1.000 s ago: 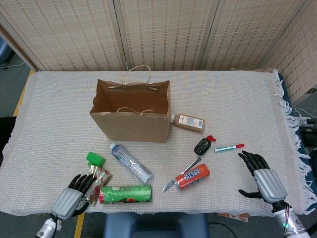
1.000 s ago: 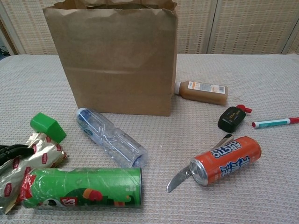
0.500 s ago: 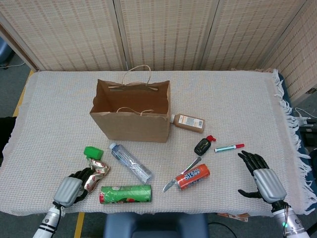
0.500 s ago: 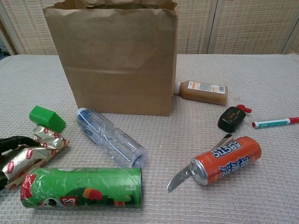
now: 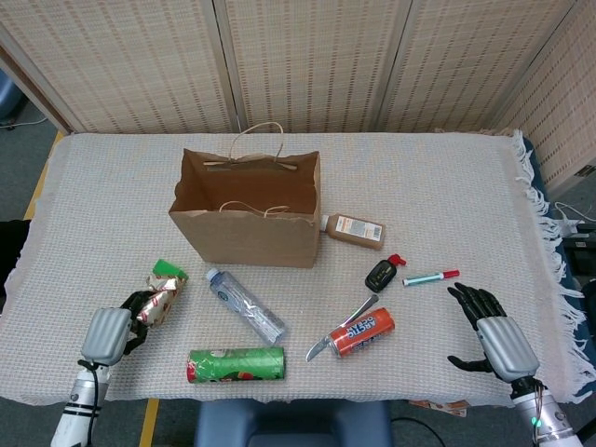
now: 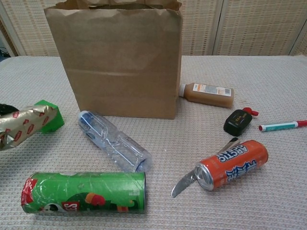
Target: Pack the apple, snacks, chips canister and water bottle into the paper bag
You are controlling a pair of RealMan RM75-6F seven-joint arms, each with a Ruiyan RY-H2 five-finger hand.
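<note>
My left hand (image 5: 110,331) grips a gold and red snack packet (image 5: 156,296), lifted off the cloth at the front left; in the chest view the snack packet (image 6: 24,125) hangs at the left edge with only dark fingertips (image 6: 5,109) showing. The brown paper bag (image 5: 247,209) stands open and upright behind it. A clear water bottle (image 5: 245,304) lies in front of the bag, and a green chips canister (image 5: 237,364) lies on its side near the front edge. My right hand (image 5: 494,335) rests open at the front right, holding nothing. No apple shows.
A green block (image 6: 50,117) sits beside the held packet. An orange soda can (image 5: 363,331) and a knife (image 6: 184,184) lie right of the bottle. A brown bottle (image 5: 354,229), a black key fob (image 5: 379,276) and a pen (image 5: 430,277) lie right of the bag.
My left hand closed on the snack packet beside the canister, then lifted it up and away to the left. The right hand has not moved.
</note>
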